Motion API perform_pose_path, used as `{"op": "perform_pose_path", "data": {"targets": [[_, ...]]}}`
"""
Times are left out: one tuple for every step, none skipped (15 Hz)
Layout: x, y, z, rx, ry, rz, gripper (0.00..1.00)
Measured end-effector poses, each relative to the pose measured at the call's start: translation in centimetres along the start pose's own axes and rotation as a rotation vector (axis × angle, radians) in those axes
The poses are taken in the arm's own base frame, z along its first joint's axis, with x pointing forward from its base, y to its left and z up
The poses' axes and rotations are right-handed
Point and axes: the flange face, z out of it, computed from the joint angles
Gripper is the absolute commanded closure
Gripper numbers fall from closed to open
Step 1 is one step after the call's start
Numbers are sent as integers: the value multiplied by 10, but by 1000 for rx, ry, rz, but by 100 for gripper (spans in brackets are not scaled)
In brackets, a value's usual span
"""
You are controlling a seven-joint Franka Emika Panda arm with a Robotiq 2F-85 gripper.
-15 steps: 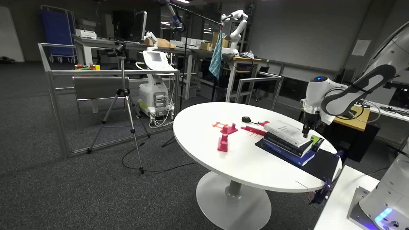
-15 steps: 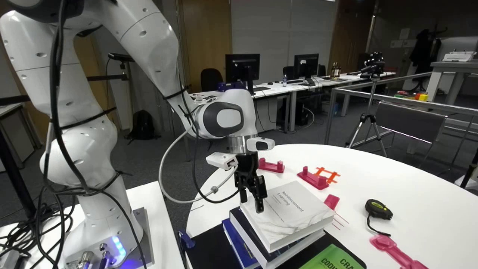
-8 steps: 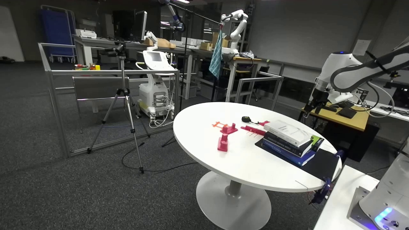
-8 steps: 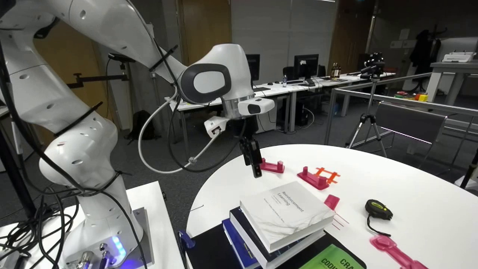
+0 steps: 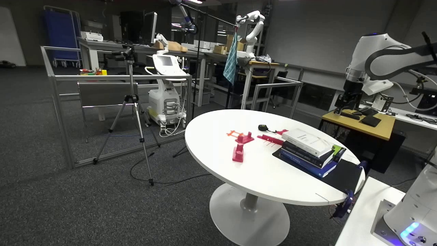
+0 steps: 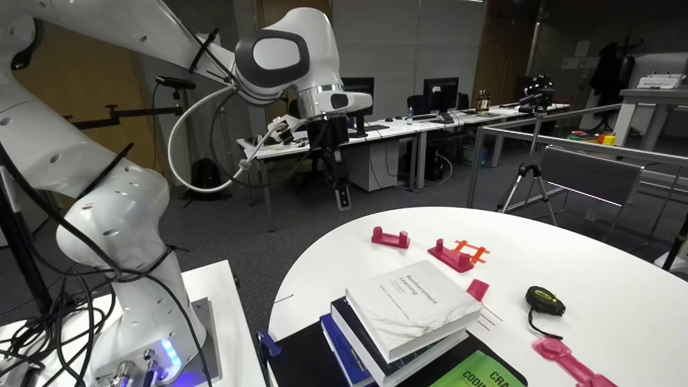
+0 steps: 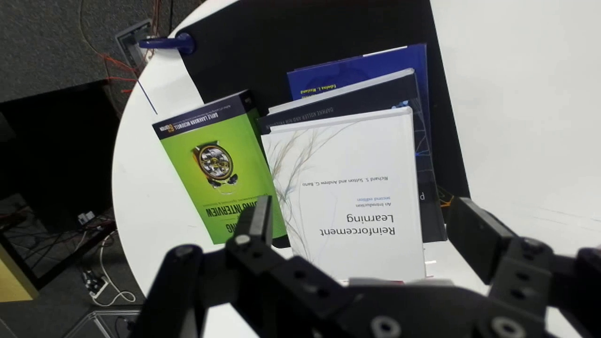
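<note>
Hanging higher than the white book (image 7: 361, 155), the hand (image 7: 361, 220) has its fingers wide apart. That book, titled "Reinforcement Learning", tops a dark book (image 7: 375, 97) marked "Daphne Koller" and a blue book (image 7: 389, 63) on a black mat (image 7: 328, 28) on the surface (image 7: 516, 117), beside a green book (image 7: 249, 159) reading "Gayle Laakmann McDowell".
</note>
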Motion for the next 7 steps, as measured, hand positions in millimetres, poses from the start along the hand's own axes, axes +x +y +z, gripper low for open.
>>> {"op": "perform_pose_path", "data": {"targets": [[-3, -2, -6, -9, -2, 8, 0], [-5, -3, -10, -13, 1, 12, 0], [-6, -3, -11, -15, 4, 14, 0], [-6, -3, -11, -15, 4, 15, 0], [-6, -3, -11, -15, 2, 16, 0], [-6, -3, -10, -16, 1, 17, 0], [-6, -2, -10, -16, 1, 18, 0]]}}
